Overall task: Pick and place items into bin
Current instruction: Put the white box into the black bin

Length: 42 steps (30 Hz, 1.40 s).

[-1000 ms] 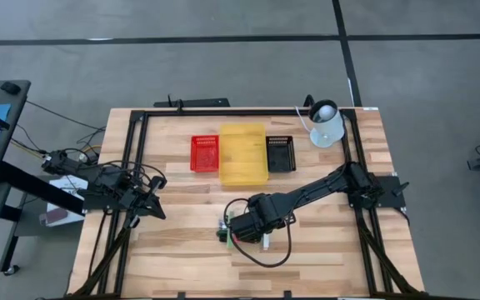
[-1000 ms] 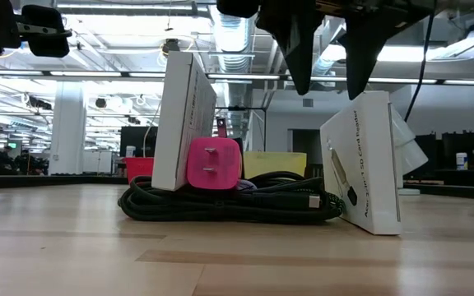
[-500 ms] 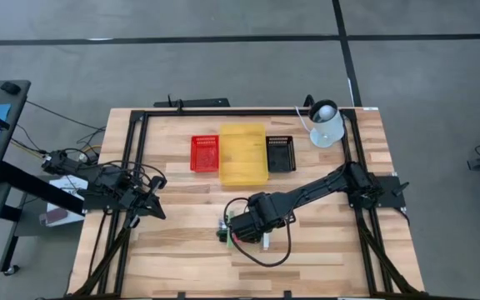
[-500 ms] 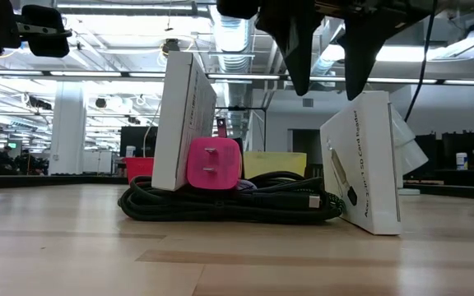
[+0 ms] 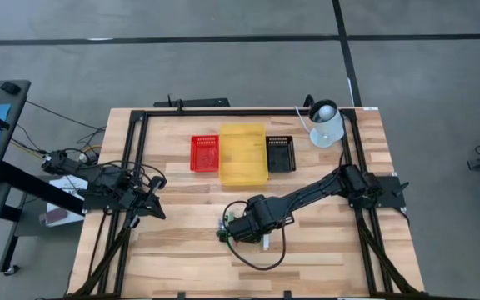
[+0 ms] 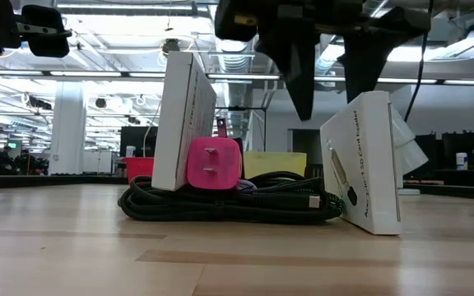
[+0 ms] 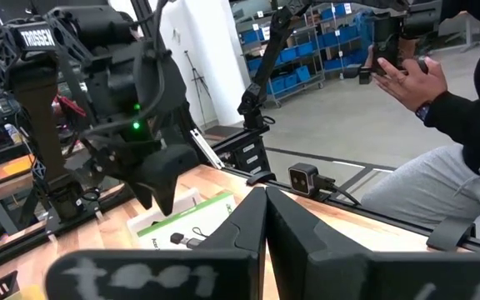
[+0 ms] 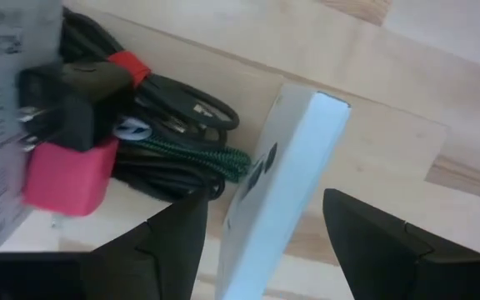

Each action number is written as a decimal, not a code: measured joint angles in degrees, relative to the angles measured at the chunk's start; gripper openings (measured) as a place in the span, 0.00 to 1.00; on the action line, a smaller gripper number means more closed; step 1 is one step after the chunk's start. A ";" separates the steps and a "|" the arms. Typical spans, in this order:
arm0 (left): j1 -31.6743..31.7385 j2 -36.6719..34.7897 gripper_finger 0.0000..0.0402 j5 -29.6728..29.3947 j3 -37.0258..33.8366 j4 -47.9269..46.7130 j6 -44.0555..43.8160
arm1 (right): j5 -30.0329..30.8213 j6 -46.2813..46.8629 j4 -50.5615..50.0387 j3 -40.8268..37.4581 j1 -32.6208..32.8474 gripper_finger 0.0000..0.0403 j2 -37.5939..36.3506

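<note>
The items lie in a pile near the table's middle. A white box (image 8: 277, 187) stands on edge and leans over the black cords (image 6: 229, 201). A pink plug (image 6: 214, 164) and a second white box (image 6: 183, 115) rest on the same coil. My right gripper (image 8: 265, 200) is open above the leaning box (image 6: 369, 160), with one finger on each side of its upper edge and a gap showing on both sides. My left gripper (image 5: 157, 208) waits shut near the table's left edge. Red (image 5: 205, 153), yellow (image 5: 243, 154) and black (image 5: 280, 153) bins sit toward the far edge.
A white lamp (image 5: 326, 123) stands at the far right corner. A black frame (image 5: 140, 117) runs round the tabletop. Bare wood lies between the pile and the bins. A person (image 7: 440, 92) sits beyond the table in the left wrist view.
My right gripper has come down toward the leaning white box, still open. The pile has stayed where it was.
</note>
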 joint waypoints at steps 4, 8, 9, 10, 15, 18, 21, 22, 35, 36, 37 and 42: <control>0.00 0.02 0.00 0.00 -0.02 -0.02 0.00 | -0.18 0.00 0.06 0.04 0.02 0.58 -0.02; 0.00 0.01 0.00 0.00 -0.02 -0.02 0.00 | -0.18 0.35 0.02 0.02 0.02 0.58 -0.02; 0.00 0.02 0.00 0.00 0.00 -0.02 0.00 | -0.18 0.37 0.02 0.02 0.04 0.58 -0.02; 0.01 0.01 0.00 0.00 -0.02 -0.01 0.00 | -0.18 0.38 0.02 0.02 0.05 0.58 -0.02; 0.02 0.00 0.00 0.00 -0.02 0.01 0.00 | 0.09 0.40 -0.31 0.02 0.04 0.58 -0.02; 0.00 0.00 0.00 0.00 -0.01 -0.02 0.00 | 0.19 0.42 -0.29 0.02 0.06 0.58 -0.02; 0.00 0.02 0.00 0.00 0.00 -0.02 0.00 | 0.21 0.88 -0.61 0.02 0.06 0.58 -0.05; 0.00 0.02 0.00 0.00 -0.02 -0.02 0.00 | 0.19 0.90 -0.74 0.02 0.08 0.58 -0.05; 0.00 0.02 0.00 0.00 -0.01 -0.02 0.00 | -1.46 0.42 -0.58 -0.01 0.17 0.58 2.73; 0.02 0.02 0.00 0.00 -0.02 0.01 0.00 | -1.28 0.40 -0.78 -0.01 0.17 0.58 2.75; 0.00 0.02 0.00 0.00 -0.02 -0.02 0.00 | -1.03 0.44 -0.77 -0.01 0.17 0.58 2.75; 0.01 0.02 0.00 0.00 -0.01 -0.02 0.00 | -0.66 0.94 -1.22 -0.01 0.15 0.57 2.71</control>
